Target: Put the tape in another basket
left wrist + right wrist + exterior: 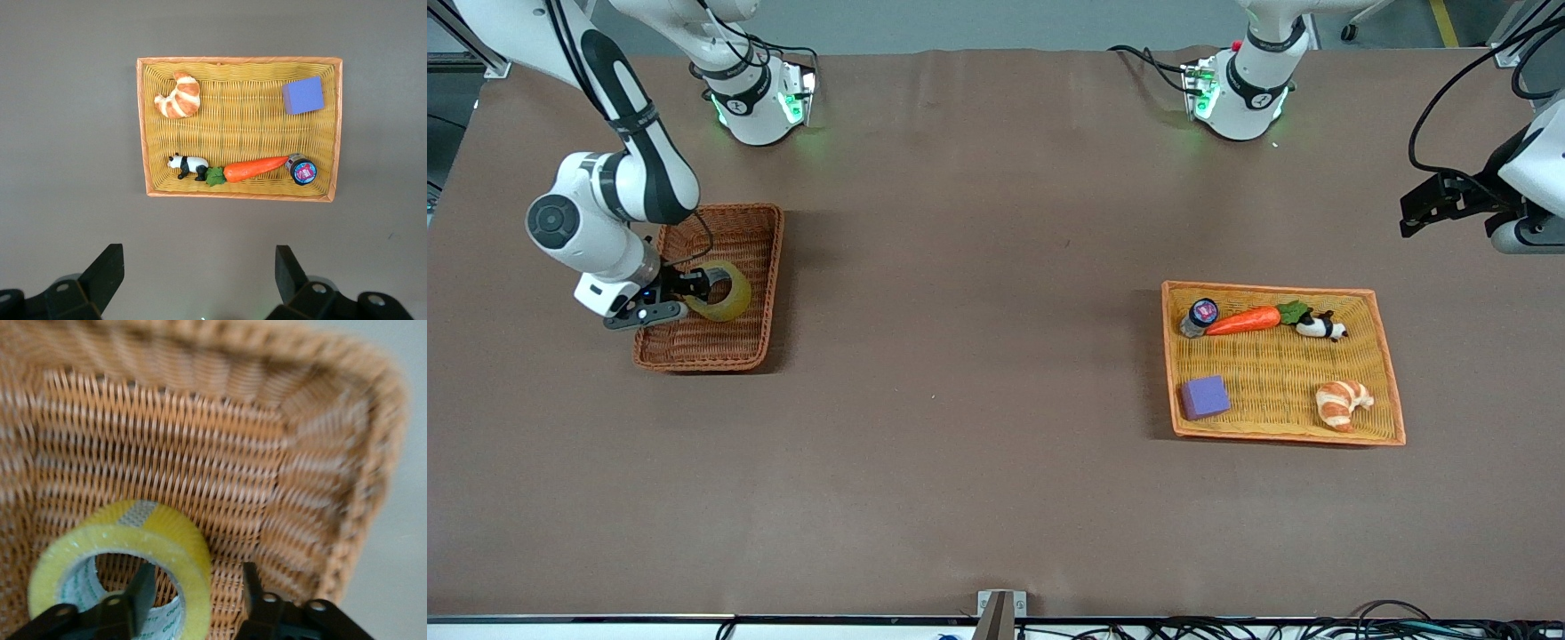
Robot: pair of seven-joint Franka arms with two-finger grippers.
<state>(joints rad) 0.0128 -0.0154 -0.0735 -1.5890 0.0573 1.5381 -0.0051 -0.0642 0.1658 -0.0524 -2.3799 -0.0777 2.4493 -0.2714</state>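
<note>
So the right tool [694, 293] is down inside the reddish-brown wicker basket [756, 233] at the right arm's end of the surface [978, 267]. One finger is poked through the hole of the yellowish tape roll [725, 293], the other outside the band, and they look a bit apart around it rather than squeezing tight. The tape lies flat in that basket. The left tool [200, 277] waits high over the shallow orange-yellow tray [1392, 418], fingers wide apart, with a carrot [1243, 321], croissant [1343, 404], panda figure [1320, 327], purple block [1205, 396] and small jar [1199, 316] inside.
</note>
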